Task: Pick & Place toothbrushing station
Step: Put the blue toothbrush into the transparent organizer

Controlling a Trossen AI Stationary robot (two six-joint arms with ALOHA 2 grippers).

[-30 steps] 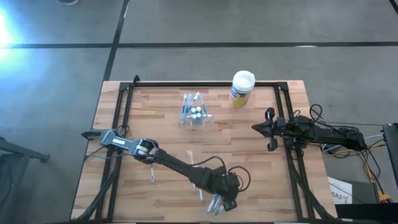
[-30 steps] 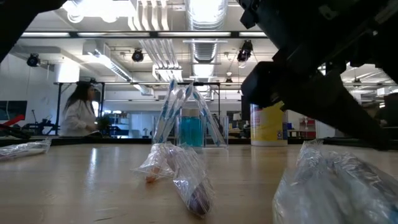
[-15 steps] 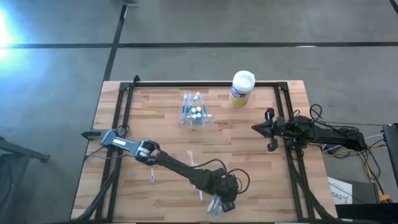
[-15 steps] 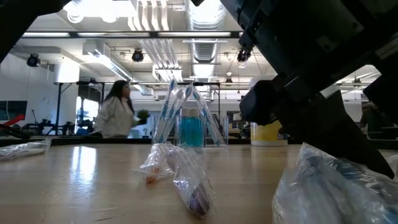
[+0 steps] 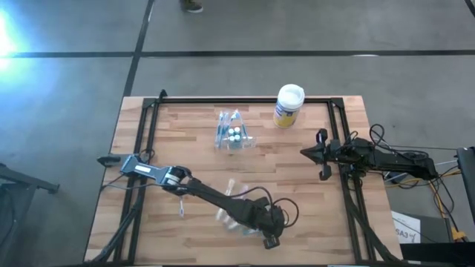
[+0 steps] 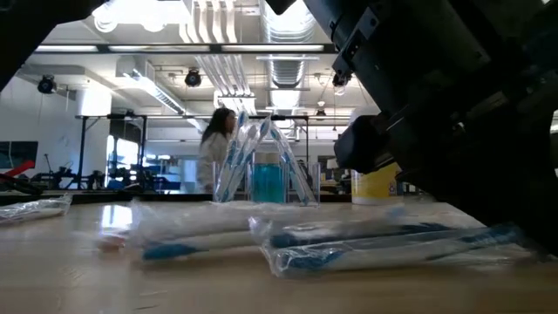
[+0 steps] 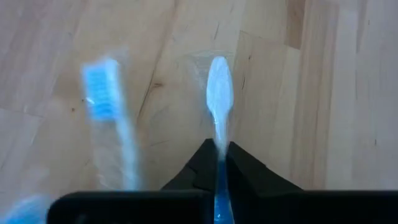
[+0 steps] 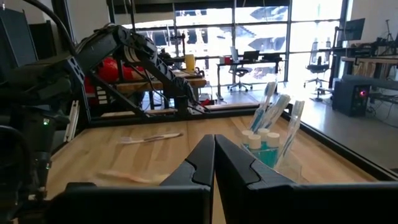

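Observation:
The toothbrushing station (image 5: 233,134), a see-through holder with brushes and small bottles, stands at the table's far middle; it also shows in the low view (image 6: 263,167) and the right wrist view (image 8: 268,140). My left gripper (image 7: 218,163) is near the front edge (image 5: 269,239), shut on a wrapped toothbrush (image 7: 219,87). Another wrapped toothbrush (image 7: 103,99) lies beside it. My right gripper (image 8: 214,157) waits shut at the table's right side (image 5: 308,153), touching nothing. My left gripper pinches the wrapped toothbrush between its two fingers, on the neck just behind the head (image 7: 219,138). The brush lies along the fingers and sticks out past their free ends, head forward. It sits low over the wood; whether it is clear of the table I cannot tell.
A yellow-and-blue canister with a white lid (image 5: 288,104) stands at the far edge, right of the station. Wrapped toothbrushes (image 6: 200,232) (image 6: 384,247) lie across the near table, and one more (image 5: 180,208) lies under the left arm. A black frame (image 5: 245,101) rims the table.
My left gripper has shut on a wrapped toothbrush near the front edge. The wrapped toothbrushes by it have swung round: in the low view they pointed end-on toward the near edge and now lie crosswise, spread toward the table's left.

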